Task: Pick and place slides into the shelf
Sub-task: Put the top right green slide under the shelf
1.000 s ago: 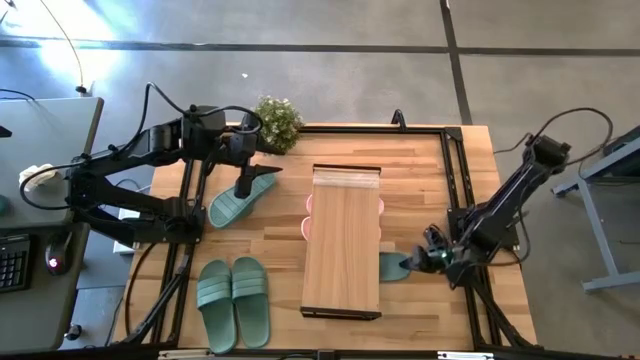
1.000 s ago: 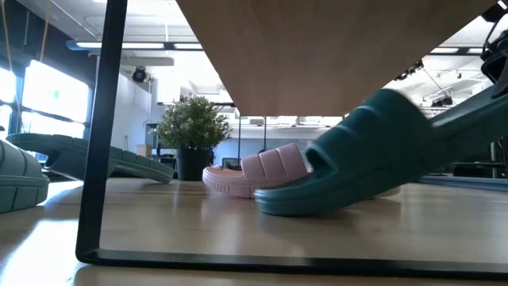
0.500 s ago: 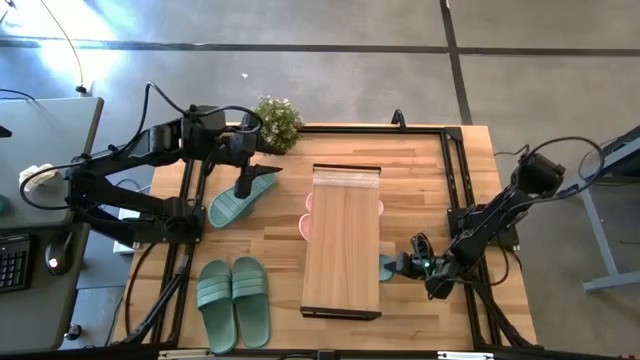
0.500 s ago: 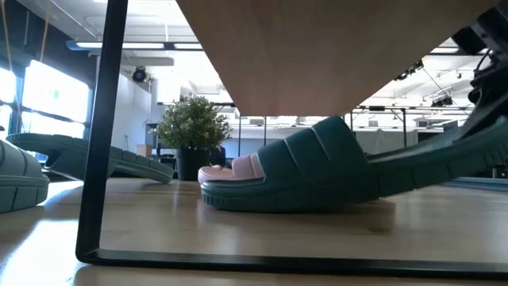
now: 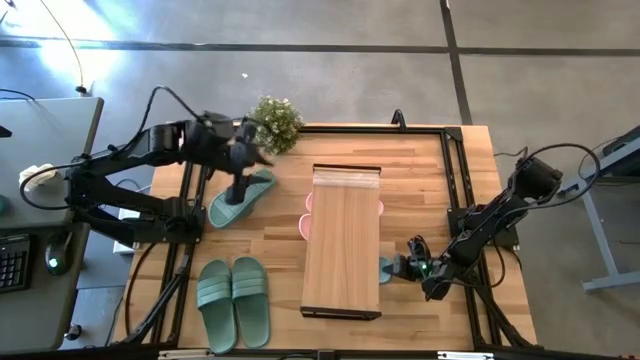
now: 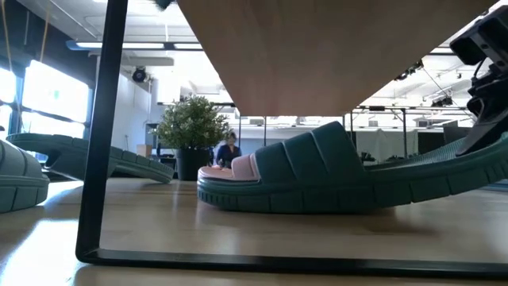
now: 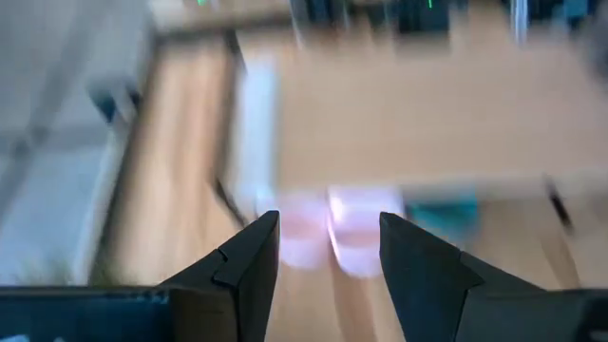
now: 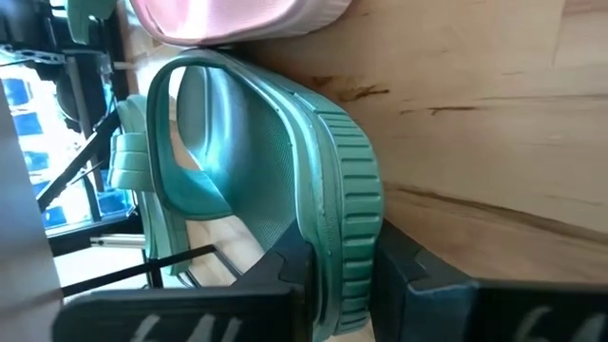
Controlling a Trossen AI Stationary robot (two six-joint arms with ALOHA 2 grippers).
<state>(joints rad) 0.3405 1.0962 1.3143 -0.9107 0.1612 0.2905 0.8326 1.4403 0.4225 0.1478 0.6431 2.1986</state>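
The shelf (image 5: 342,240) stands in the middle of the table. My right gripper (image 5: 402,268) is at the shelf's right side, low down, shut on a sage green slide (image 6: 317,179) that lies under the shelf. Behind it a pink slide (image 6: 236,168) rests on its sole; pink edges (image 5: 306,215) peek out at the shelf's left side. A single green slide (image 5: 240,198) lies sole up left of the shelf, with my left gripper (image 7: 328,228) open above it, touching nothing. A green pair (image 5: 233,302) lies flat at the near left. My right gripper pinches the green slide's heel end (image 8: 344,271) between its two fingers (image 8: 285,266), one on the footbed and one on the underside. It comes in slanting down from the table's right, along the slide. The toe and strap part (image 6: 262,191) rests on the table under the shelf.
A potted plant (image 5: 276,120) stands at the far edge, left of the shelf. A dark metal frame (image 5: 452,180) runs round the tabletop. Bare wood shows at the shelf's right, far side (image 5: 420,190). A shelf leg (image 6: 99,159) stands close in the low view.
My right gripper has moved toward the table's left, sliding the green slide under the shelf. The slide, tilted toe down before, now lies nearly flat and hides most of the pink slide. My left gripper has come down a little above the single green slide, which stays put.
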